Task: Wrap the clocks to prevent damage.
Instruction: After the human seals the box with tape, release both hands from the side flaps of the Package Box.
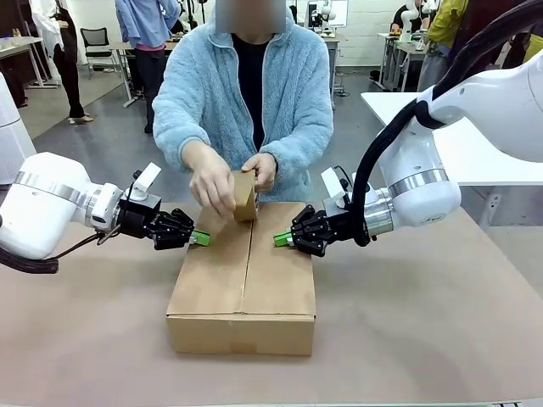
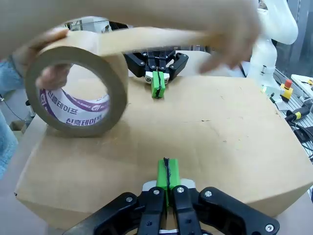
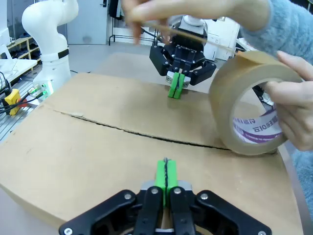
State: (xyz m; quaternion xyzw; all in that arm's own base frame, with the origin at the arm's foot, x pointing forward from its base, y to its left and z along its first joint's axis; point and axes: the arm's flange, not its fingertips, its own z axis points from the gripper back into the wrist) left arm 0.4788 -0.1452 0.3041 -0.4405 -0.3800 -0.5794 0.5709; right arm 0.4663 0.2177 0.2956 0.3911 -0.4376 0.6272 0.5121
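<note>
1. Front view looks across the table (image 1: 441, 339) at the person (image 1: 246, 93).
2. Each wrist view sits low and close over the carton (image 2: 205, 127), facing the opposite arm.
3. All share the carton's flaps and tape roll (image 3: 252, 105).

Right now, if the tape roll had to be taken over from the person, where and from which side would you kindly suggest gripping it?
Probably the brown tape roll's band wall, one finger through the open core and one outside. It stands on edge at the carton's far end, the person's hands around it, so coming from the side where the core faces looks best.

White arms (image 1: 51, 208), black grippers, green fingers (image 1: 199, 238), black cables (image 1: 382, 144)
</note>
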